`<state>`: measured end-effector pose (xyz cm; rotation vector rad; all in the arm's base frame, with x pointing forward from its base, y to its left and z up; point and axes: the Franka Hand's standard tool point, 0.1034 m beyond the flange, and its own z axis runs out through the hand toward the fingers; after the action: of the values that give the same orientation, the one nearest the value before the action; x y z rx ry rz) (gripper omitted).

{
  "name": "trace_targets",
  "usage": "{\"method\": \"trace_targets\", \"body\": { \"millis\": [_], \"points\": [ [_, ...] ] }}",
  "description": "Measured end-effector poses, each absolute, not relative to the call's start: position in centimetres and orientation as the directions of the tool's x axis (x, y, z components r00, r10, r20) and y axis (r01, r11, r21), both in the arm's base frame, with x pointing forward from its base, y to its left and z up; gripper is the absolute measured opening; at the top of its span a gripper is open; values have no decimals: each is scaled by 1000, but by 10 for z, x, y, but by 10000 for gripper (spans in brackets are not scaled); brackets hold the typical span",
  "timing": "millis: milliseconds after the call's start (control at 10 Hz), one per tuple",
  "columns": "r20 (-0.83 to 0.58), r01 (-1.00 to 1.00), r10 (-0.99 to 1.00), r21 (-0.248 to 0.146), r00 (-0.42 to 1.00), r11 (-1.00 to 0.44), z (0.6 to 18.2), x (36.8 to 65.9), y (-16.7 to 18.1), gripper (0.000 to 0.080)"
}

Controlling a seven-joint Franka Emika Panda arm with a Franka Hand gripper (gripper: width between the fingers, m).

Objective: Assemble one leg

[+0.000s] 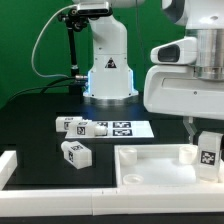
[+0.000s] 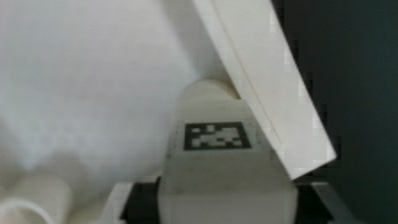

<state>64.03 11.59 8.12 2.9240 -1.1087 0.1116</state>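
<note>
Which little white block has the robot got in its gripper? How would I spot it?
Find the large white panel at the front, then follow it to the exterior view's right, where the gripper comes down. Between its fingers is the leg, a small white block with a black-and-white tag. Only this one is held by the gripper; the other legs lie loose on the black table.

Leg [image 2: 217, 140] cropped by wrist view's edge

Arm base [image 1: 108, 70] stands rear centre, links rising and arching over. Wrist [image 1: 185, 85] hangs low at the exterior view's right, pointing straight down. Gripper [image 1: 200, 135] jaws clamped on the leg [image 1: 208, 152]. In the wrist view, dark fingers [image 2: 128, 202] press both its flanks.
</note>
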Motion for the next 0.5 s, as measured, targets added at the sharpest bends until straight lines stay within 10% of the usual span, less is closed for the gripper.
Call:
{"method": "trace_targets", "body": {
  "millis": [500],
  "points": [
    [-34, -994, -997, -88, 66, -63, 80, 640, 111, 286]
  ]
}}
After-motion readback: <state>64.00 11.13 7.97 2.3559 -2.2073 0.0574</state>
